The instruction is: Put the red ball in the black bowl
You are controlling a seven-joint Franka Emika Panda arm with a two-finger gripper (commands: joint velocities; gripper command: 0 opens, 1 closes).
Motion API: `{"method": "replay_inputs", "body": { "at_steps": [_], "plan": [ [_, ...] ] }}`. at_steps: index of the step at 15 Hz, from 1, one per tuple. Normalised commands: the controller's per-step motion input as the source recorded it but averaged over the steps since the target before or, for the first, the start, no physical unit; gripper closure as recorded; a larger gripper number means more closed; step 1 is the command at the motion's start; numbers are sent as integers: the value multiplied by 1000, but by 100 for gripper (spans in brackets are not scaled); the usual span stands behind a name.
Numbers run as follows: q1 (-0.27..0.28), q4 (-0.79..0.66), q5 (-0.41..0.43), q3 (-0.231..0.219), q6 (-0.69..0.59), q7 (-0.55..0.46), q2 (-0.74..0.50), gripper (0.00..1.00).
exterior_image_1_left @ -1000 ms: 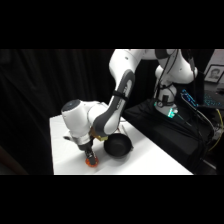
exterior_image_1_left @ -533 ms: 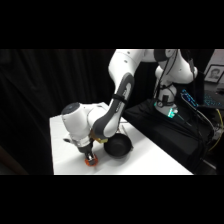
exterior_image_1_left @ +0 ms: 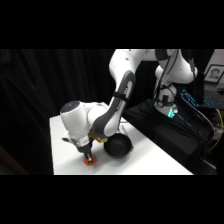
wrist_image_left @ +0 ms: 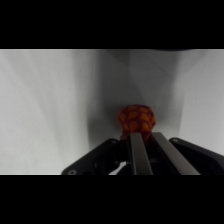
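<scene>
— Fingers (wrist_image_left: 145, 152) look nearly together by the small speckled red-orange ball (wrist_image_left: 136, 119) on the white table (wrist_image_left: 45, 110); a grip I cannot confirm.

— I lift only once certain; the shallow black bowl (exterior_image_1_left: 118, 146) waits just beyond.

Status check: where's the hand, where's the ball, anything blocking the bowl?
Hand low at the table, right over the red ball. Ball on the table, not lifted. Black bowl just beside it, nothing between them.
</scene>
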Motion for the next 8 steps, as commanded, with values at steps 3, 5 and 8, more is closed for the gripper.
{"method": "replay_inputs", "body": {
  "at_steps": [3, 5, 8],
  "plan": [
    [55, -275, -9, -70, -104, 72, -417, 96],
    [54, -337, -19, -77, -168, 91, -502, 96],
    [42, -375, -23, -60, -161, 79, -510, 96]
  ]
}}
